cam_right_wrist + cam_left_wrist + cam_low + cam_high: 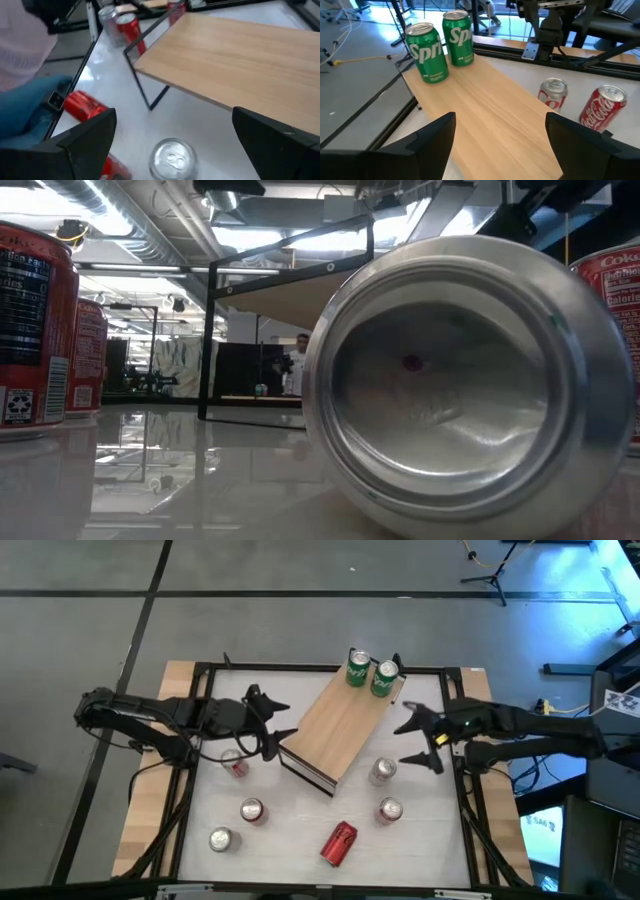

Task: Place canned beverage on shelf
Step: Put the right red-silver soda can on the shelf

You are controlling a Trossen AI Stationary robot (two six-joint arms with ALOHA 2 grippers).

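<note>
Already two green cans (371,672) occupy the shelf (338,725).

The left arm is reaching in from the left side of the table, its dark links bent at the elbow and its wrist stretching toward the middle. The left gripper (283,720) is hovering with its jaws parted and nothing sitting between them; in the left wrist view both dark fingers (432,140) are standing well apart. The right arm is coming in from the right side, lying nearly level across the table's edge. The right gripper (418,740) is pointing toward the middle, its jaws spreading wide and gripping nothing, its fingers (87,137) showing far apart in the right wrist view.
</note>
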